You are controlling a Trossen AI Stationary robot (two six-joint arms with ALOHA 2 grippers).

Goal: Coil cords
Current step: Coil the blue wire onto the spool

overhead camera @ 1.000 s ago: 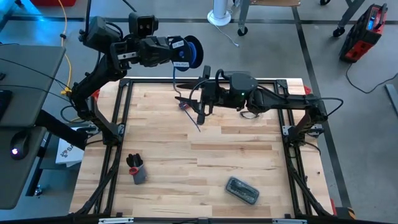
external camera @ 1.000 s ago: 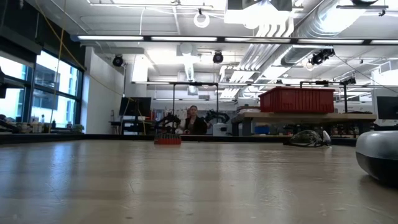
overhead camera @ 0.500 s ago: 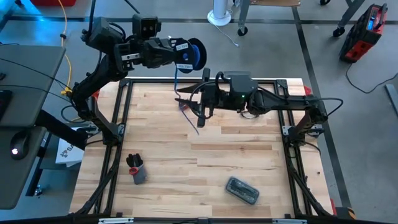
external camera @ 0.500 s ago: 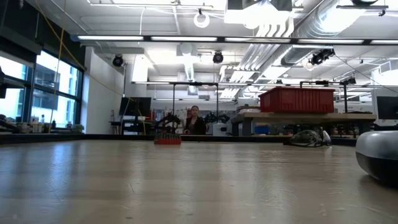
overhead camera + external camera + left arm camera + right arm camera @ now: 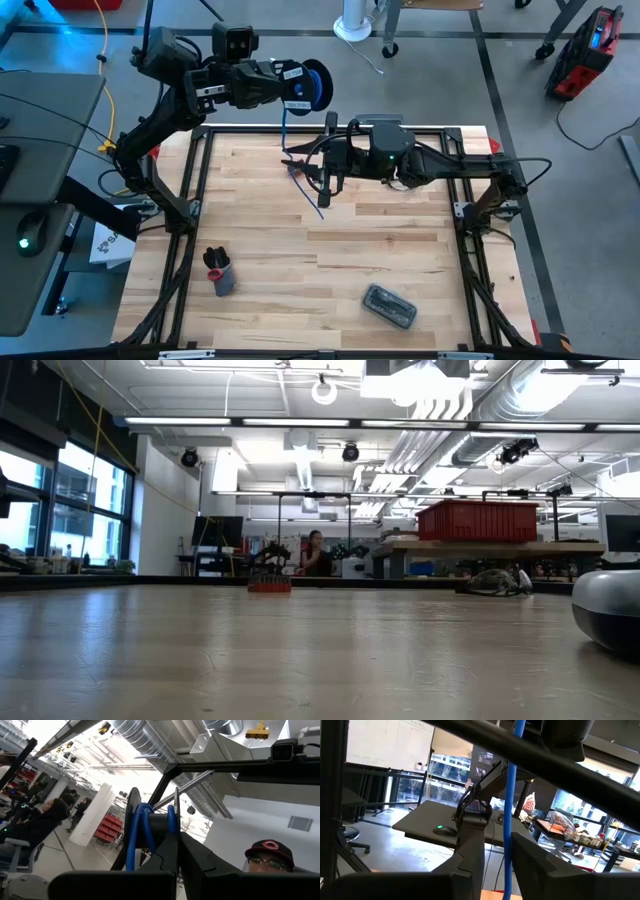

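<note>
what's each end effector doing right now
Left end effector: shut on the small round black reel of thin blue cord.
Right end effector: around the cord, cannot tell.

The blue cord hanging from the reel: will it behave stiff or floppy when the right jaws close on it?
Probably floppy: the blue cord hangs limp from the reel and ends in the air above the table. It looks thin, so likely light and may slip between the right gripper jaws.
</note>
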